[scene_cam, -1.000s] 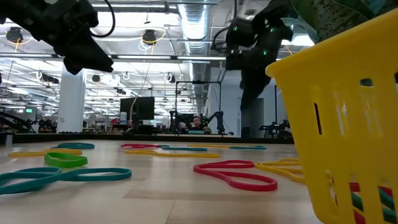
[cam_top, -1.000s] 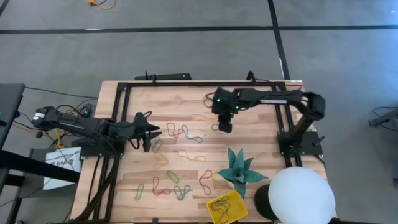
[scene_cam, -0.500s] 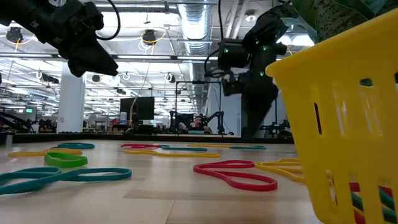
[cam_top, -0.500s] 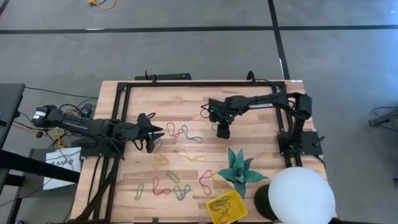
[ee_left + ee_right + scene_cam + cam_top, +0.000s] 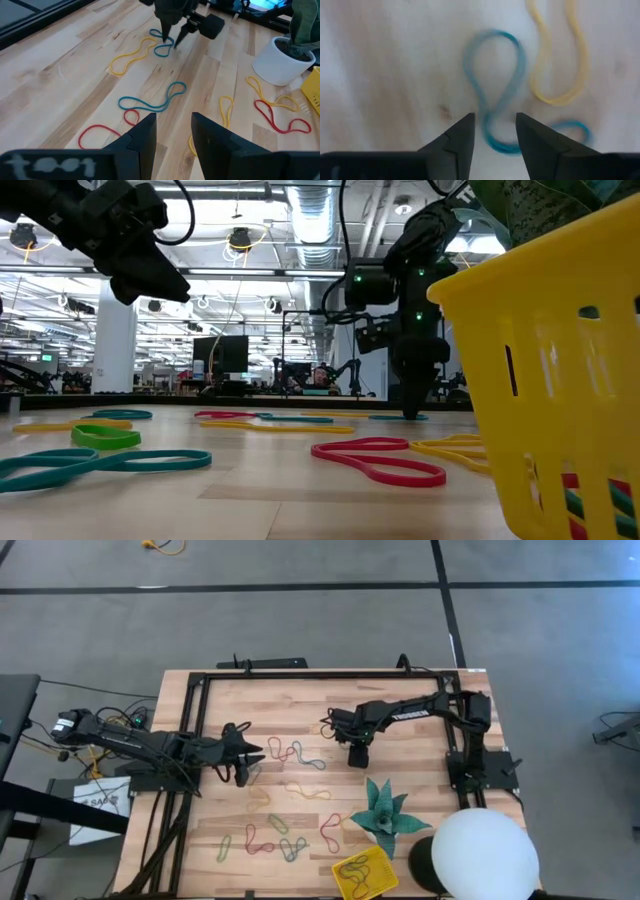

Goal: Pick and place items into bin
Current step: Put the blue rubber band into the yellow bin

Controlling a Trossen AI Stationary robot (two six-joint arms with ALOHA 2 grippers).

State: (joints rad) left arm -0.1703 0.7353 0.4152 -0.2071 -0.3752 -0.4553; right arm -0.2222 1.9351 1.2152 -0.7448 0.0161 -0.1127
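Here the left gripper (image 5: pixel 243 762) hangs above the left side of the table (image 5: pixel 420 735) with a gap between its fingers, empty, the nearest loops lying just beyond it. Further right, the right gripper (image 5: pixel 493 131) points straight down, its fingers parted over a blue loop (image 5: pixel 497 95) lying flat against a yellow loop (image 5: pixel 560 55). To grip cleanly, it should straddle only the blue strand where it narrows, press onto the wood, then close. The yellow bin (image 5: pixel 364 872) sits at the near edge, already holding some loops.
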